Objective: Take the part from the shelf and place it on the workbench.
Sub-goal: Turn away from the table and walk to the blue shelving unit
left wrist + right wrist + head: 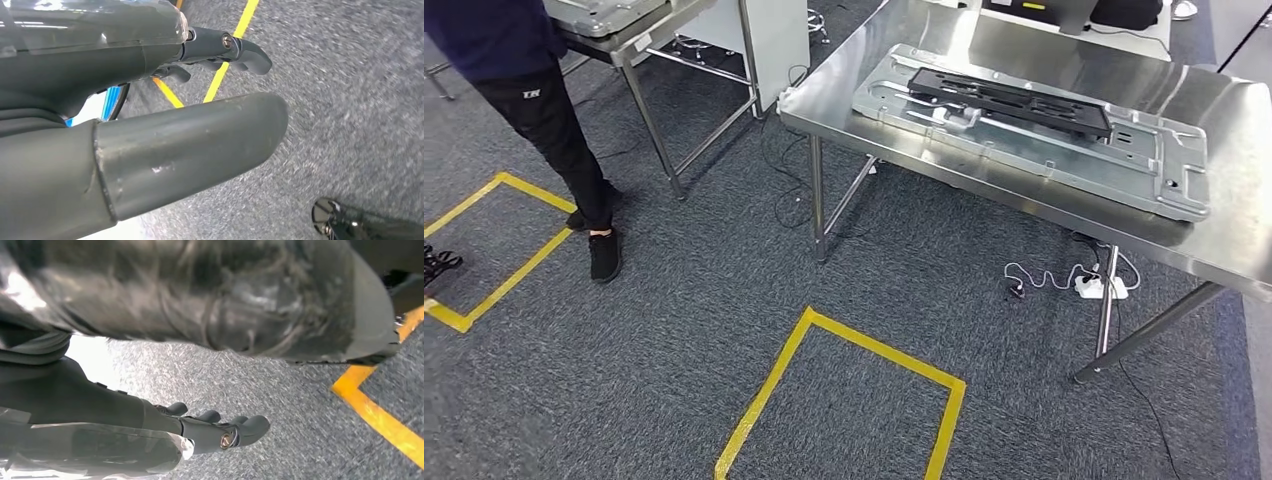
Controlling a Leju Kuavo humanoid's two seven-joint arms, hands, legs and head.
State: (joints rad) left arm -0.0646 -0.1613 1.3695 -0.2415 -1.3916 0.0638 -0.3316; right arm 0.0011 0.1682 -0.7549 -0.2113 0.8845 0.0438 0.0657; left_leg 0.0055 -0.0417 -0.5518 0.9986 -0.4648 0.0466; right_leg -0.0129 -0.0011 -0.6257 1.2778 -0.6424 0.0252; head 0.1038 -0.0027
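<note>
A: Head view, steel desk (pixel 1064 60) sat at two o'clock. On it lay a flat silver metal panel (pixel 1164 165), and a long black part (pixel 1024 100) rested on top of the panel, running lengthwise along it.

B: Anything holding the part?

A: Nothing touched it. Left hand (pixel 150 125) hung over the grey carpet (pixel 674 330) in its wrist view. Thick grey thumb straight, dark fingers (pixel 240 50) gently curved beyond it, thumb and fingers apart, nothing between them.

B: Right hand?

A: Right hand (pixel 165 425) also over carpet in its own wrist view. Dark fingers (pixel 247 429) loosely curled, lying side by side, nothing in them. Thumb blurred across the picture, well apart from the fingers.

B: Floor markings?

A: Yellow tape square (pixel 844 400) at six o'clock in the head view, a second yellow square (pixel 499 245) at nine o'clock. Yellow tape crossed under both hands too.

B: Anyone about?

A: A person (pixel 544 110) in dark trousers and black shoes stood at ten o'clock, beside the second square. A second steel desk (pixel 659 35) at eleven o'clock behind them. White power strip (pixel 1099 288) and cables lay on the carpet under the first desk.
</note>
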